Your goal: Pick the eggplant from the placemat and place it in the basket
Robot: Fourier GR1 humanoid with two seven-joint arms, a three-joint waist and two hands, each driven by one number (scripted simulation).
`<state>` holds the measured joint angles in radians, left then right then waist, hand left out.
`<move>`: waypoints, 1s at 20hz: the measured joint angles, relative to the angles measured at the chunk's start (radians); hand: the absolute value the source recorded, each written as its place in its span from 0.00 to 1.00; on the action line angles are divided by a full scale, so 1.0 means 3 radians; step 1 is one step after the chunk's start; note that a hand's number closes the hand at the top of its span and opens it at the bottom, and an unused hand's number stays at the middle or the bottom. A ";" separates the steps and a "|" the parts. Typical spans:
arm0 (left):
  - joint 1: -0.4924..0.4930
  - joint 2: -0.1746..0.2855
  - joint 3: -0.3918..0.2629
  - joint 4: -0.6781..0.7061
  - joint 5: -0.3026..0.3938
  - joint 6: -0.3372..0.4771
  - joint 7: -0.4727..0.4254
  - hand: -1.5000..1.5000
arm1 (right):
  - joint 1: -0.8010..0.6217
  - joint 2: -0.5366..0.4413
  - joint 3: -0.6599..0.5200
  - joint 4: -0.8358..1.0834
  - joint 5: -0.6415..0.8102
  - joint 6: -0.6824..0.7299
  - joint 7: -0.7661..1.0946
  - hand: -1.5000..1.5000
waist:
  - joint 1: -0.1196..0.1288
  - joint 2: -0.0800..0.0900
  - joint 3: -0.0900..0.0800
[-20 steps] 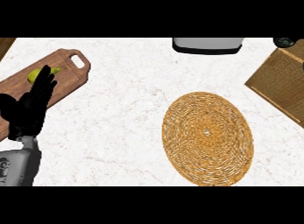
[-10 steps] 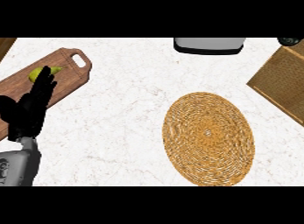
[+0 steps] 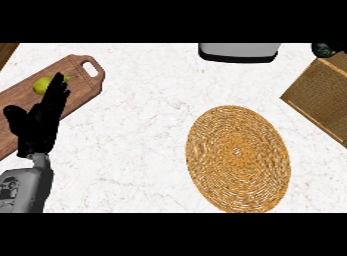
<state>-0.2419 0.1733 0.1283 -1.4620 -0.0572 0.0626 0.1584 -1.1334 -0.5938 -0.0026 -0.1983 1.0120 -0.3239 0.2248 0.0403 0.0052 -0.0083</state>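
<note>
The desk (image 3: 146, 150) is white marble with faint brownish veins. At 4 o'clock, the placemat (image 3: 239, 157) is golden-brown, woven in concentric rings. The board (image 3: 13, 107) at 9 o'clock is reddish-brown wood, and the fruit (image 3: 43, 85) on it is yellow-green. The left hand (image 3: 37, 125) is black, its forearm (image 3: 19, 190) grey. At 2 o'clock, the basket (image 3: 327, 100) is tan with a fine weave.

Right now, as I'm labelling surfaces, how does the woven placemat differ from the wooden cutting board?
The placemat is round, golden and woven in a spiral; the cutting board is oblong, smooth brown wood with a handle hole. The cutting board bears a yellow-green fruit, with the left hand over it; the placemat shows nothing on it. Both lie flat on the counter.
</note>
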 measured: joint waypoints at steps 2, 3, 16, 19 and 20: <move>0.0016 0.0008 -0.0006 -0.0061 0.0009 -0.0012 0.0057 0.50 | 0.0043 -0.0027 -0.0010 0.0018 0.0001 -0.0034 -0.0061 1.00 | 0.0002 -0.0005 -0.0002; 0.0018 0.0015 -0.0001 -0.0055 0.0009 -0.0018 0.0047 0.50 | 0.0055 -0.0041 -0.0013 0.0024 0.0005 -0.0044 -0.0074 1.00 | -0.0002 -0.0006 -0.0002; 0.0059 0.0022 0.0008 -0.0093 0.0029 -0.0052 0.0039 0.50 | 0.0082 -0.0147 0.0004 0.0196 0.0087 -0.0029 -0.0069 1.00 | 0.0027 -0.0003 -0.0006; 0.0017 0.0021 0.0006 -0.0067 0.0016 -0.0041 0.0058 0.50 | 0.0099 -0.0139 -0.0021 0.0235 0.0062 -0.0002 -0.0073 1.00 | 0.0028 -0.0003 -0.0008; 0.0018 0.0025 0.0009 -0.0083 0.0019 -0.0043 0.0055 0.50 | 0.0087 -0.0137 -0.0018 0.0247 0.0064 0.0043 -0.0061 1.00 | 0.0026 -0.0006 -0.0008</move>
<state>-0.2363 0.1809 0.1309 -1.4868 -0.0516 0.0496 0.1749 -1.1075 -0.6348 -0.0080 -0.1244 1.0313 -0.3110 0.2064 0.0481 0.0034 -0.0106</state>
